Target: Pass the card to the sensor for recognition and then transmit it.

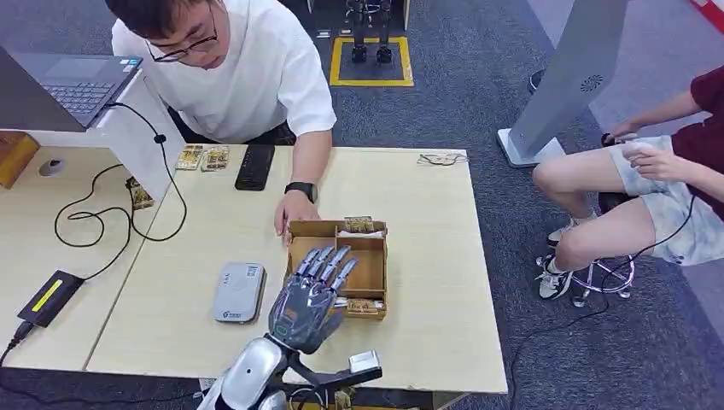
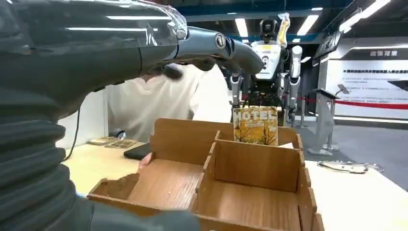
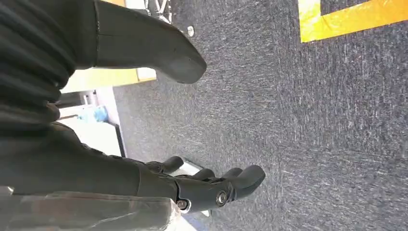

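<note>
1 wooden tray (image 1: 377,270), 1 card reader (image 1: 239,292), 1 phone (image 1: 255,166), 2 people (image 1: 248,77).

The head camera is looking forward and down from high on the robot's body, taking in the whole tabletop (image 1: 427,256), the wooden tray (image 1: 373,272) near the front edge and the grey carpet (image 1: 478,77) far behind it. The left wrist camera is sitting close behind the left robot hand (image 1: 309,299), facing roughly level across the tray's compartments toward the far side of the room, very near the wood. Both of these views are sharing the tray and the hotel card (image 2: 255,126) standing in its far compartment. The right wrist camera is pointing down at the carpet beside the right robot hand (image 3: 211,187).
</note>
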`<state>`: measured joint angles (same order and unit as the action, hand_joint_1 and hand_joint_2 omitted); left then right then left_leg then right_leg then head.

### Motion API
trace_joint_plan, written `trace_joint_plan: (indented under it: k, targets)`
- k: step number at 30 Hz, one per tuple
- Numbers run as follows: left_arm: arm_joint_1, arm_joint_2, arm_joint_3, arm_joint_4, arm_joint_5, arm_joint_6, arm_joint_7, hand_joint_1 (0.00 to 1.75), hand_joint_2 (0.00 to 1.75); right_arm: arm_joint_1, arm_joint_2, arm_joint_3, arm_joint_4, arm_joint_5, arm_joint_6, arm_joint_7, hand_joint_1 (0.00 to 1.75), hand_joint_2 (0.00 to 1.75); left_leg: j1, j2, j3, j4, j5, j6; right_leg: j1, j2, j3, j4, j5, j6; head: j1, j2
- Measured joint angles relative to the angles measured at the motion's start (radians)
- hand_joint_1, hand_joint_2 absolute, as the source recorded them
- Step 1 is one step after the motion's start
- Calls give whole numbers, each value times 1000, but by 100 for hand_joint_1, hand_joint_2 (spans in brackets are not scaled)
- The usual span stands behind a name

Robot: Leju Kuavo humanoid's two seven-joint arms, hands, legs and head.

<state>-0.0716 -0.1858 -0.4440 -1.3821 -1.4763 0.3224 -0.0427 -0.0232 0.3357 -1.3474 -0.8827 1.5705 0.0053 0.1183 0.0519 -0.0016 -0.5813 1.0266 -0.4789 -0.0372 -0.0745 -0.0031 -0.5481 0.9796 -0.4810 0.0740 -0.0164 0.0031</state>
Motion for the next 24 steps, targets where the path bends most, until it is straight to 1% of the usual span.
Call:
trace_joint_plan:
  k: [11, 12, 13, 19, 24]
  targets:
    - [-21, -4, -2, 8, 13, -18, 0, 175, 175, 0, 0, 6, 0, 0, -3, 0, 0, 175, 0, 0, 0, 0, 0, 0, 0, 0, 0, 0, 0, 0, 0, 0]
    - [-22, -5, -3, 11, 14, -20, 0, 72, 175, 0, 0, 6, 0, 0, -3, 0, 0, 175, 0, 0, 0, 0, 0, 0, 0, 0, 0, 0, 0, 0, 0, 0]
    - [-23, -7, -4, 13, 19, -26, 0, 0, 175, 0, 0, 6, 1, 0, -3, 0, 0, 175, 0, 0, 0, 0, 0, 0, 0, 0, 0, 0, 0, 0, 0, 0]
    - [-37, -18, -18, 37, 49, -45, 0, 0, 175, -1, 0, 11, 1, 0, -1, 8, 0, 175, 0, 0, 0, 0, 0, 0, 0, 0, 0, 0, 0, 0, 0, 0]
    - [-45, -27, -29, 55, 66, -47, -1, 0, 175, -1, 0, 15, 1, 0, 0, 8, 0, 175, 0, 0, 0, 0, 0, 0, 0, 0, 0, 0, 0, 0, 0, 0]
